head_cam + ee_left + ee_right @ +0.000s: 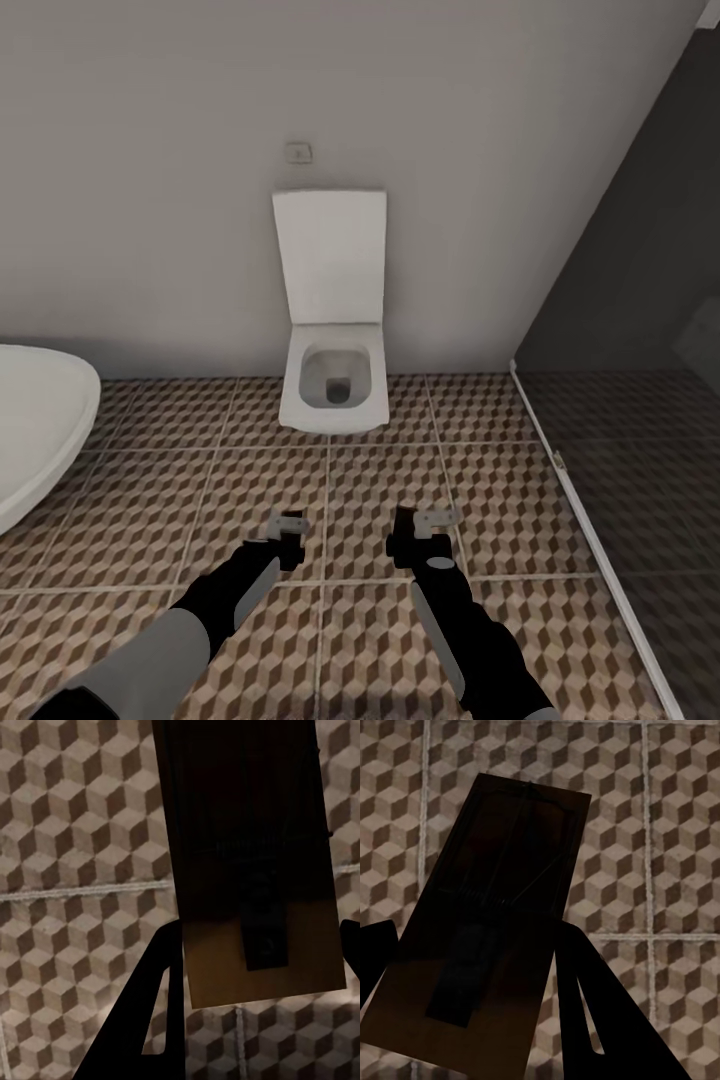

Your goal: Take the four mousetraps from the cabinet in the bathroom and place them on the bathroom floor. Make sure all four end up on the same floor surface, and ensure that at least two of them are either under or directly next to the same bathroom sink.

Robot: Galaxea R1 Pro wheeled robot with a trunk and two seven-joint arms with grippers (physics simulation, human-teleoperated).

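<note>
Both arms reach forward, low over the bathroom floor [250,480], facing a white wall-hung toilet [334,385] with its lid up.

Left hand [288,535]: pinching a mousetrap [251,862], the board clamped between its dark fingers [142,1020], held above the cube-pattern tiles.

Right hand [425,535]: pinching a second mousetrap [484,937], tilted, likewise off the floor.

White sink edge [40,430] at far left. Glass shower partition [600,480] at right.

Cube-patterned bathroom floor [250,480] under white toilet [334,385]
</note>
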